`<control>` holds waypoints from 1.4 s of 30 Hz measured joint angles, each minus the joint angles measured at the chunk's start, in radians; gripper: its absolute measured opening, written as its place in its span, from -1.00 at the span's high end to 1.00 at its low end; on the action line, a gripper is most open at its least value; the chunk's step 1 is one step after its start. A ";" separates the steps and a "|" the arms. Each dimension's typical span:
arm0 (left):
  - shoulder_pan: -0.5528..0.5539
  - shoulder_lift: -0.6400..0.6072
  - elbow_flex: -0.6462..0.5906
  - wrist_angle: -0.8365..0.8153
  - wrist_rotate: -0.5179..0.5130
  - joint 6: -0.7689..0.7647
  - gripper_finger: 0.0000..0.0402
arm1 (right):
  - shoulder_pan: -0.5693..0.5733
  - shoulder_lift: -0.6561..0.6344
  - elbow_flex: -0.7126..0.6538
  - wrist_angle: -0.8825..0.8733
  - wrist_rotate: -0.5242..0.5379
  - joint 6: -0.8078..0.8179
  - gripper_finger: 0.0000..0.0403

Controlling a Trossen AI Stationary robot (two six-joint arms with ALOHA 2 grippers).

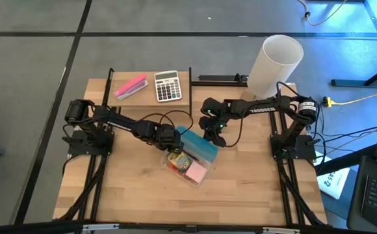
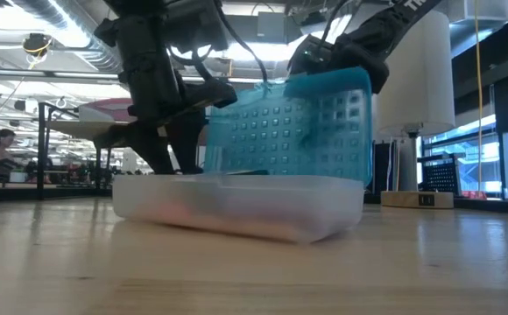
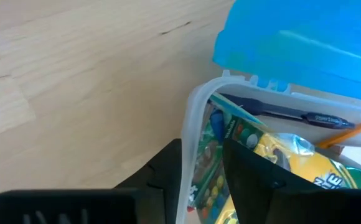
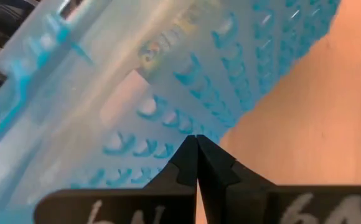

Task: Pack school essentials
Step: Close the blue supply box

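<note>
A clear plastic box (image 1: 198, 170) with a blue hinged lid (image 1: 198, 145) stands mid-table, its lid raised upright (image 2: 289, 131). Inside are the yellow-green crayon box (image 3: 305, 168), the dark pen (image 3: 292, 115), an orange pencil (image 3: 348, 134) and the pale pink pad (image 1: 195, 172). My left gripper (image 1: 172, 144) is part open around the box's left wall. My right gripper (image 1: 211, 133) is shut, behind the lid near its free top edge (image 2: 324, 57). Scissors and eraser do not show. My left gripper straddles the box's clear side wall (image 3: 190, 134) near the hinge corner, one finger (image 3: 162, 171) outside and one (image 3: 255, 174) inside the box. It comes slanting down from the table's left. The box rests flat on the table. My right gripper has its shut fingertips (image 4: 196, 149) against the lid's blue outer face (image 4: 230, 81), coming from the table's far right. The lid stands about upright on its hinge.
A white-grey calculator (image 1: 168, 86) and a long pink stapler (image 1: 130, 86) lie on a raised wooden board at the far left. A tall white cylinder (image 1: 274, 65) stands at the far right. Bare tabletop lies near the front edge (image 1: 175, 208).
</note>
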 joint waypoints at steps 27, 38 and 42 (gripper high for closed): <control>-0.006 -0.003 0.120 -0.215 -0.030 0.056 0.46 | 0.006 0.000 0.000 -0.010 0.025 0.000 0.98; -0.006 -0.003 0.205 -0.360 -0.011 0.065 0.46 | 0.006 0.000 0.000 -0.009 0.026 0.000 0.98; -0.006 -0.003 0.266 -0.467 -0.023 0.055 0.46 | 0.006 0.000 0.000 -0.009 0.026 -0.001 0.98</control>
